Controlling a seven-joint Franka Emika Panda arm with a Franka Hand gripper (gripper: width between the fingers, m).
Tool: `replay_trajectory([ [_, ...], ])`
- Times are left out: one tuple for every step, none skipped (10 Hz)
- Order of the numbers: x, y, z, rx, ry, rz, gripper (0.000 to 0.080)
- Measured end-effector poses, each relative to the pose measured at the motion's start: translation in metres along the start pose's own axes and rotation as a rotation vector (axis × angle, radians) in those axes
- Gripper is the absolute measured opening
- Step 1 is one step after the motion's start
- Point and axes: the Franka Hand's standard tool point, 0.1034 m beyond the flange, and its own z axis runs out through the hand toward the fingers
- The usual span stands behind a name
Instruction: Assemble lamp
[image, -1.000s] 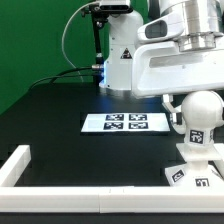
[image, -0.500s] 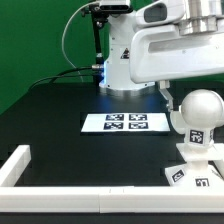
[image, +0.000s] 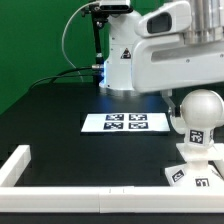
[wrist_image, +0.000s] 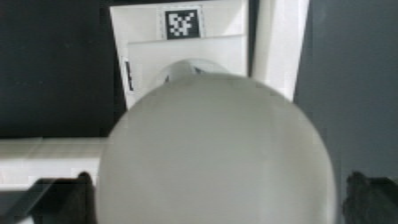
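Note:
The lamp's rounded white bulb (image: 200, 112) stands on the angular white base block (image: 196, 160) at the exterior view's right; both carry square tags. In the wrist view the bulb (wrist_image: 214, 140) fills the middle, with the tagged base (wrist_image: 178, 35) beyond it. My gripper (wrist_image: 217, 198) is open, with its dark fingertips (wrist_image: 61, 198) set wide on either side of the bulb and a gap showing between them and it. In the exterior view the arm's white body hides most of the gripper above the bulb. The cup-shaped shade shows partly behind the bulb.
The marker board (image: 124, 123) lies flat in the middle of the black table. White border rails run along the front (image: 100, 205) and the exterior view's left corner (image: 15, 165). The robot's base and cables stand at the back (image: 115, 60).
The arm has shifted upward above the bulb. The bulb and base have not moved.

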Motion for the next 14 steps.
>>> replay_trajectory([
  [0.0025, 0.0001, 0.0004, 0.002, -0.036, 0.004, 0.0699],
  [0.0049, -0.0007, 0.0010, -0.002, -0.059, -0.002, 0.0699],
  [0.0072, 0.0002, 0.0018, -0.004, -0.041, -0.001, 0.0699],
  [0.0071, 0.0001, 0.0020, -0.003, -0.041, 0.007, 0.0699],
  [0.0072, 0.0001, 0.0019, -0.004, -0.041, 0.021, 0.0579],
  [0.0071, 0.0002, 0.0020, -0.004, -0.041, 0.021, 0.0561],
  [0.0071, -0.0005, 0.0022, -0.002, -0.041, 0.080, 0.0561],
  [0.0070, -0.0006, 0.0023, -0.003, -0.041, 0.154, 0.0561],
  [0.0067, -0.0016, 0.0028, -0.006, -0.041, 0.231, 0.0561],
  [0.0071, -0.0036, 0.0032, -0.007, -0.035, 0.356, 0.0561],
  [0.0079, -0.0028, 0.0029, -0.009, -0.024, 0.476, 0.0561],
  [0.0076, -0.0041, 0.0032, -0.008, -0.014, 0.577, 0.0561],
  [0.0096, -0.0045, 0.0044, 0.013, 0.022, 0.720, 0.0559],
  [0.0087, -0.0039, 0.0079, 0.025, 0.036, 0.799, 0.0551],
])
